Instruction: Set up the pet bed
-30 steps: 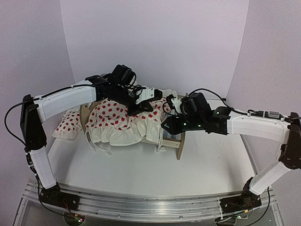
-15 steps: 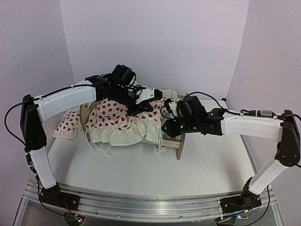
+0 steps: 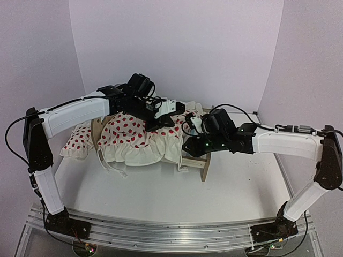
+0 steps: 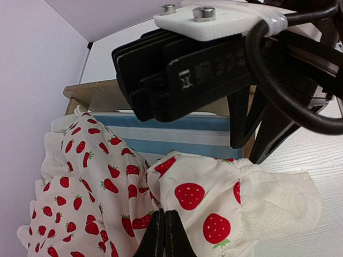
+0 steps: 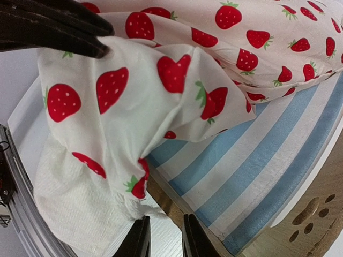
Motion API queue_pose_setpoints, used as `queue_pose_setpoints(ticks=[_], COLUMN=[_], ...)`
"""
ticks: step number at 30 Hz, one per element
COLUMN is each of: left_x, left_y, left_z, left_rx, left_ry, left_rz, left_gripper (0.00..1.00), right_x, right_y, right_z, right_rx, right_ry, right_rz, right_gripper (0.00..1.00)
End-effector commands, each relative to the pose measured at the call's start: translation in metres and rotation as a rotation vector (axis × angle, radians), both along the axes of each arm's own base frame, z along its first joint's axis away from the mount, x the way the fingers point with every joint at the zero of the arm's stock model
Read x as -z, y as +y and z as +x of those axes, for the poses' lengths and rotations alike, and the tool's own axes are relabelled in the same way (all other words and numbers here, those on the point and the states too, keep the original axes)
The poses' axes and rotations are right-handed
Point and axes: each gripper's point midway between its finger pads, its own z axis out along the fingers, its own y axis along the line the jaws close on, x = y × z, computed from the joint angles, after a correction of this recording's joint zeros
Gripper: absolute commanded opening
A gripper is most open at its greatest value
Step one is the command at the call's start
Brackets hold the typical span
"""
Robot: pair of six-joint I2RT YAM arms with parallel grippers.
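Bed (image 3: 204, 162) sits centre-far, blanket (image 3: 134, 140) draped over it. L gripper (image 4: 164, 236) pinched tight on blanket's right corner. R gripper (image 5: 163, 235) fingers apart just right of blanket's ruffle, gripping nothing.

The blanket (image 3: 136, 142) lies on the pet bed (image 3: 204, 165), pillow (image 3: 76, 142) leftward.

One bed (image 3: 205, 167), one blanket (image 3: 136, 136), one pillow (image 3: 75, 142)

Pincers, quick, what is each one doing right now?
Left pincer: closed, pinching the blanket.
Right pincer: open, holding nothing, just right of the blanket's ruffled edge.
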Motion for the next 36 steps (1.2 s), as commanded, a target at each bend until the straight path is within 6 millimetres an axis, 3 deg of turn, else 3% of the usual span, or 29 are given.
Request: queue_pose_setpoints(ticks=[1,5,9,24,36], left_x=[-0.037,-0.036,-0.036,-0.036,-0.036], left_y=[0.004,0.004,0.004,0.003,0.003], left_z=[0.0,0.0,0.001,0.001,0.001], left_rx=[-0.003,-0.004,-0.005,-0.005,-0.003], left_ry=[-0.072,-0.075,-0.08,-0.075,-0.077], left_rz=[-0.07,-0.07,-0.066,-0.07,-0.07], left_gripper=[0.0,0.0,0.0,0.0,0.0], right_x=[-0.001,0.015,0.015,0.024,0.027], right_y=[-0.005,-0.011,-0.004,0.021,0.017], right_z=[-0.003,-0.019,-0.028,-0.006,0.0], right_rx=[0.007,-0.015,-0.073,-0.098,-0.087], right_ry=[0.012,0.068,0.076,0.029,0.018], right_rz=[0.009,-0.002,0.008,0.003,-0.002], right_gripper=[0.2,0.21,0.24,0.23,0.0])
